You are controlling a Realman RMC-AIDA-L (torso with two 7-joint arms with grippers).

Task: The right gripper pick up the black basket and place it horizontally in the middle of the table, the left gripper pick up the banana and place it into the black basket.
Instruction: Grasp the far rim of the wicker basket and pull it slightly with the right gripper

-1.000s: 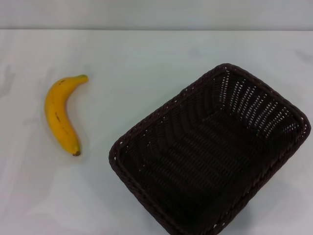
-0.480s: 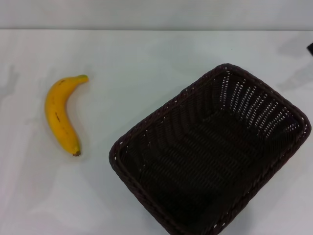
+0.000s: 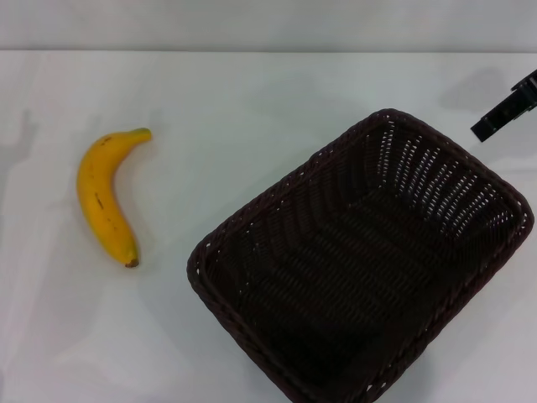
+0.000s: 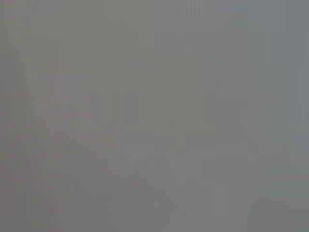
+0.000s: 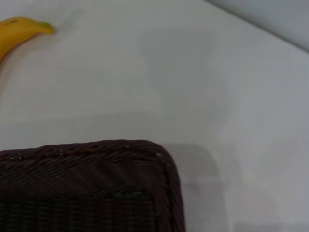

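The black basket (image 3: 361, 269) sits at an angle on the white table (image 3: 252, 92), right of centre and near the front; one of its corners shows in the right wrist view (image 5: 87, 188). The yellow banana (image 3: 105, 197) lies on the table at the left, stem pointing to the back; its stem end shows in the right wrist view (image 5: 21, 30). My right gripper (image 3: 503, 113) comes in at the right edge of the head view, above the table just behind the basket's far right corner. My left gripper is out of view; the left wrist view shows only plain grey.
The table's back edge (image 3: 268, 50) runs across the top of the head view, with a grey wall behind it. Bare tabletop lies between the banana and the basket.
My right gripper has come into the head view from the right edge, moving toward the basket's far corner. The banana and basket have not moved.
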